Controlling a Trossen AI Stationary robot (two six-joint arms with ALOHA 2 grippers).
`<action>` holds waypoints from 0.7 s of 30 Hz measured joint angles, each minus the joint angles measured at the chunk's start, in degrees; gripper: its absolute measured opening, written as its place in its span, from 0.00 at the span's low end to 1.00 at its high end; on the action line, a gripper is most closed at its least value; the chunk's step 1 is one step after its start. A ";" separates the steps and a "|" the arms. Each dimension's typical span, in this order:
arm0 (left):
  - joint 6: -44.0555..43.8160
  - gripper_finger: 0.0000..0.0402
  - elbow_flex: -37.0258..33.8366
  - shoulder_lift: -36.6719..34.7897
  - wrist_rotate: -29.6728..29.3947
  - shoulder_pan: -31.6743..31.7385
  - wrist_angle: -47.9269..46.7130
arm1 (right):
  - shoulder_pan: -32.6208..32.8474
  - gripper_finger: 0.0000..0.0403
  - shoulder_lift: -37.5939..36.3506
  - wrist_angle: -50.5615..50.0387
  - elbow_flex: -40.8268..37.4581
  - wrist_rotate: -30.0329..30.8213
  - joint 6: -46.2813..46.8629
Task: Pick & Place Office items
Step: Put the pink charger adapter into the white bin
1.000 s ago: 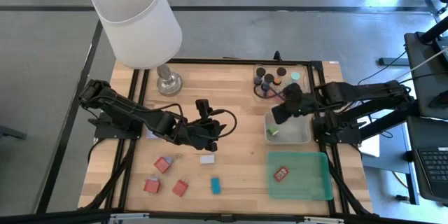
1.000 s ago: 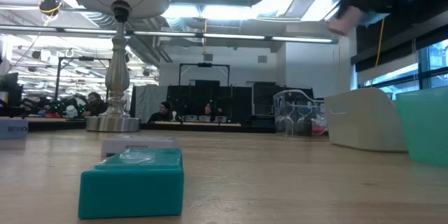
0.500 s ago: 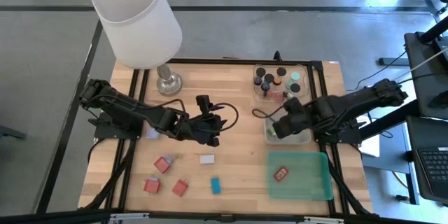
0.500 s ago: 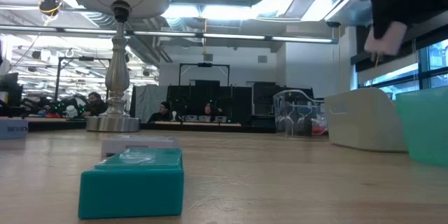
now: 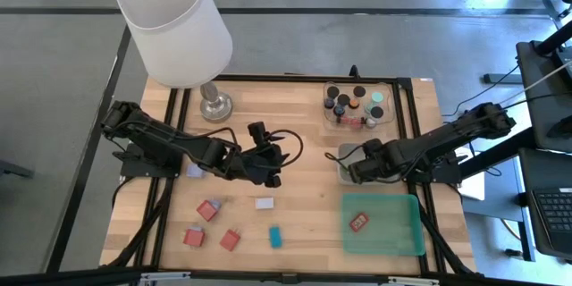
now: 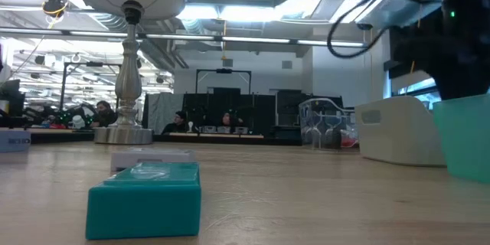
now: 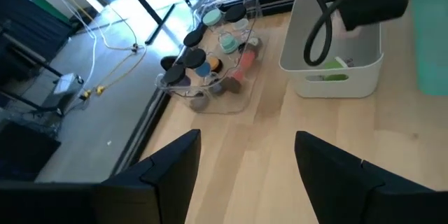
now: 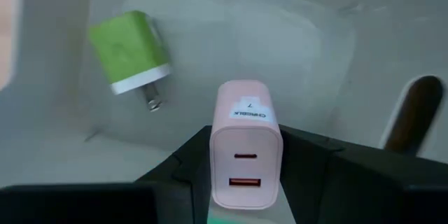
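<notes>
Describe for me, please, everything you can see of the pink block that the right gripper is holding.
The pink block is a small pale pink charger with rounded edges, of smooth plastic by its look. Its end face has two ports, a small oval one above a wider rectangular one, and another face carries a white label with small print. The right gripper is shut on it, one dark finger on each flank, and holds it over the inside of the grey tray, clear of the green charger lying on the tray's floor.

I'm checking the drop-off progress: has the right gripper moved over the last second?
Yes. In the high view the right gripper, holding the pink charger, went from beside the clear tray toward the table's front, and is now over the grey tray.
</notes>
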 joint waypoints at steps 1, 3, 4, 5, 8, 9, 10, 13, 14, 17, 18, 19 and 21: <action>-0.92 0.57 0.00 0.00 0.01 0.00 -0.32 | 0.00 0.32 0.01 1.06 -1.05 0.00 0.48; -2.66 0.57 0.00 0.00 0.33 0.00 -0.65 | 0.00 0.32 0.02 2.24 -2.53 0.00 1.40; -3.47 0.57 0.00 0.00 0.88 0.00 -0.69 | 0.00 0.32 0.02 2.88 -3.13 -0.02 1.44; -4.23 0.57 0.00 0.00 1.53 0.00 -0.82 | 0.00 0.32 0.02 3.66 -3.69 0.00 1.53; -6.00 0.57 0.00 0.00 3.36 0.00 -1.18 | 0.00 0.32 0.02 5.39 -5.07 0.00 1.46; -6.37 0.57 0.00 0.00 3.91 0.00 -1.20 | 0.00 0.32 0.02 5.76 -5.31 0.02 1.42; -6.79 0.57 0.00 0.00 4.48 0.00 -1.20 | 0.00 0.32 0.00 6.16 -5.48 0.12 1.41; -7.30 0.57 0.00 0.00 6.06 0.00 -1.21 | 0.00 0.35 0.00 6.50 -5.52 0.57 1.39; -7.33 0.57 0.00 0.00 6.62 0.00 -1.23 | 0.00 0.36 0.00 6.67 -5.56 1.05 1.40; -8.54 0.57 0.00 0.00 9.10 0.00 -1.40 | 0.00 0.42 0.00 7.02 -5.59 1.93 1.39; -9.37 0.57 0.00 0.00 10.09 0.00 -1.52 | 0.00 0.44 0.00 7.19 -5.59 2.05 1.38; -10.39 0.57 0.00 0.00 11.12 0.00 -1.80 | 0.00 0.46 0.00 7.34 -5.59 2.12 1.38; -12.33 0.57 0.00 0.00 13.60 0.00 -3.19 | 0.00 0.51 0.00 7.47 -5.59 2.16 1.38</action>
